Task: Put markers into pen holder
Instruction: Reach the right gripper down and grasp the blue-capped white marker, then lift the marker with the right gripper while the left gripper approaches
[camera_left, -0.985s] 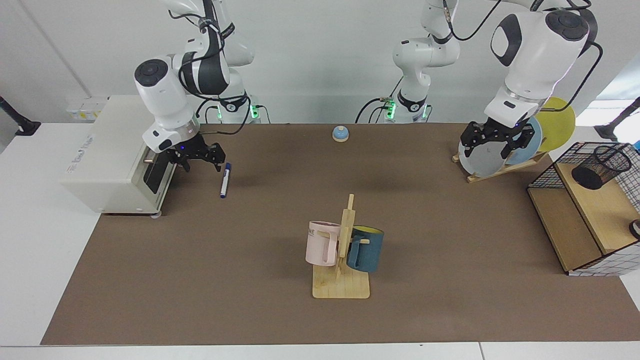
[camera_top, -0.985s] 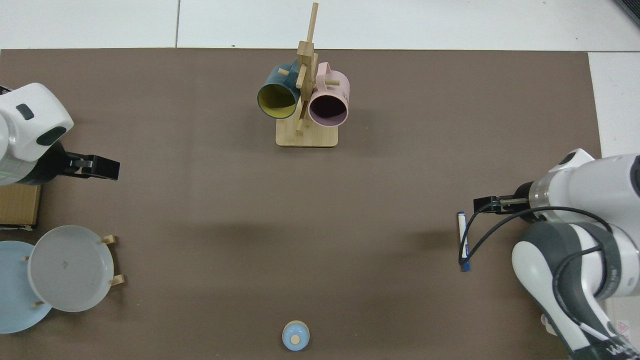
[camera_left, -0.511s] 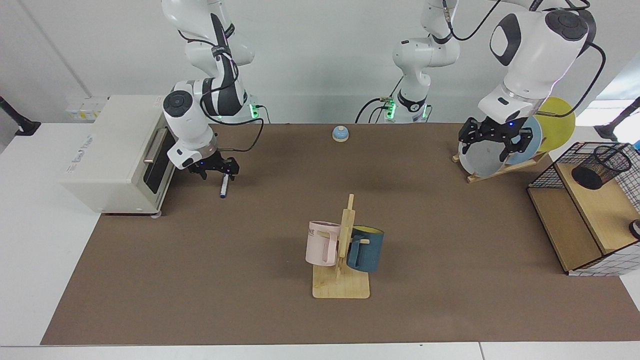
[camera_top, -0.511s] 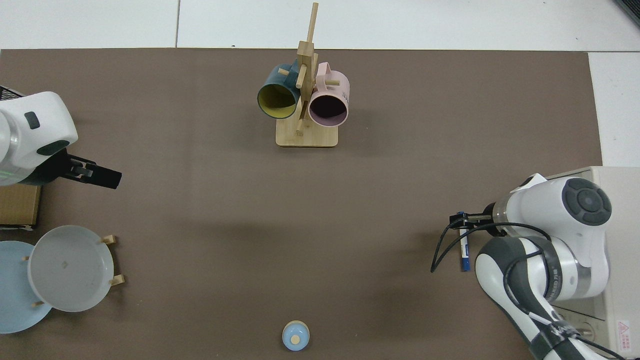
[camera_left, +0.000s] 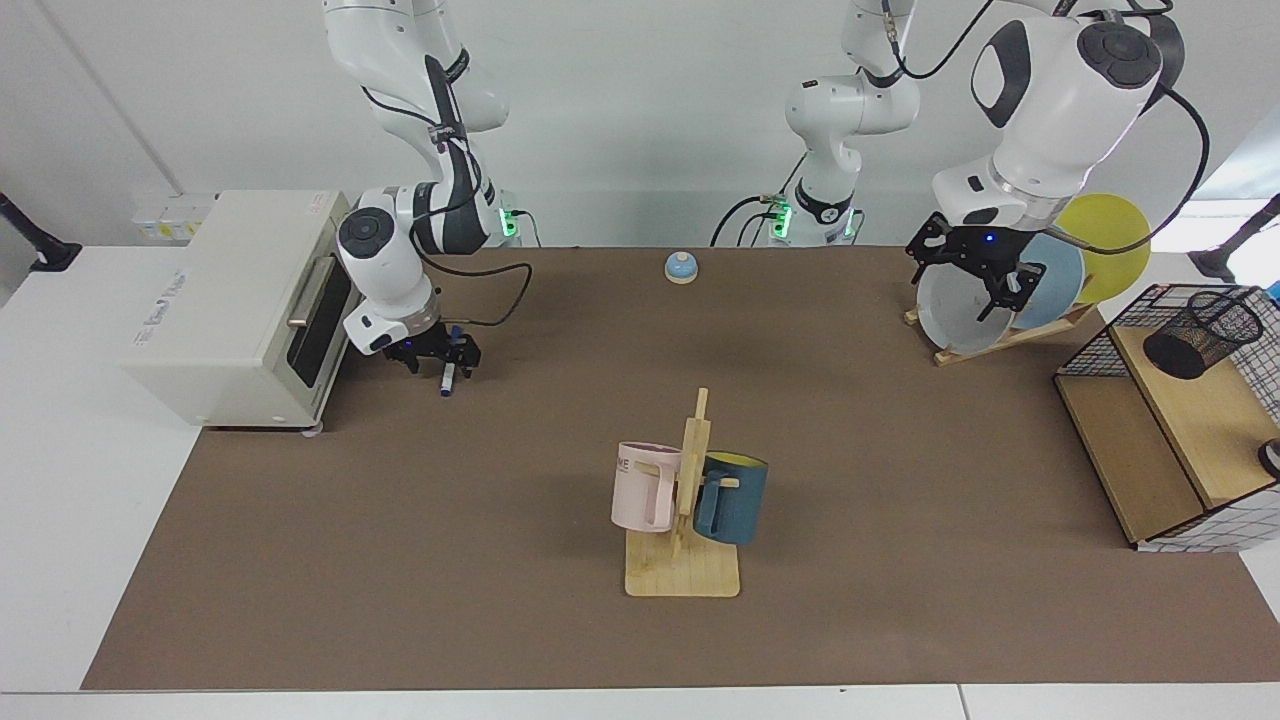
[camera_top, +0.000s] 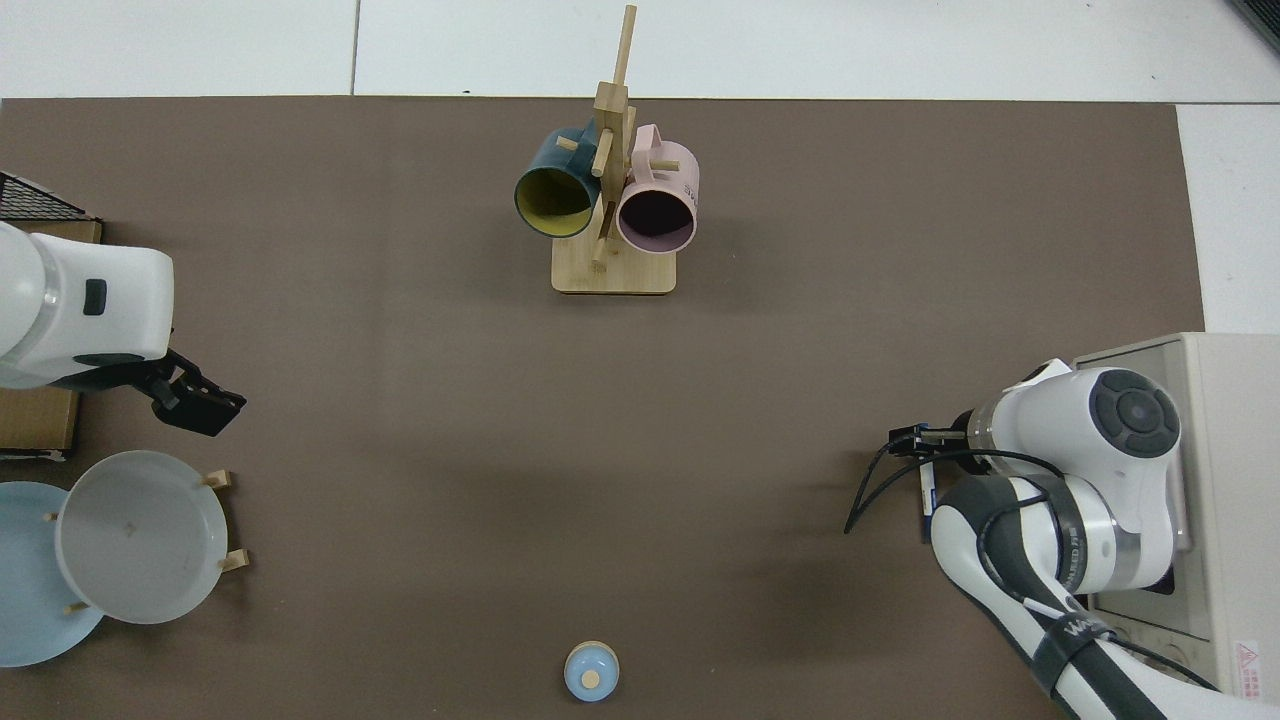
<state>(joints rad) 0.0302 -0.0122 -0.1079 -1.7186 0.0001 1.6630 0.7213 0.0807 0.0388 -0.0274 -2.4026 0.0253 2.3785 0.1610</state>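
Marker (camera_left: 447, 377) lies on our brown mat (camera_left: 500, 560) beside the toaster oven (camera_left: 235, 300), our right gripper (camera_left: 432, 354) straddling it, jaws spread. Open mat stretches rightward to our left gripper (camera_left: 985, 272), waiting, jaws spread before the plates (camera_left: 960, 310); pen holder (camera_left: 1200, 335) sits in the edge basket (camera_left: 1130, 320).

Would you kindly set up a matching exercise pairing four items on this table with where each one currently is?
Things:
1. marker
2. pen holder
3. pink mug
4. left hand

Places:
A. on the wooden shelf inside the wire basket
B. hovering by the grey plate in the plate rack
C. hanging on the wooden mug tree
D. on the brown mat under the right hand, near the toaster oven

Pairs: 1-D, 2-A, 3-C, 4-B
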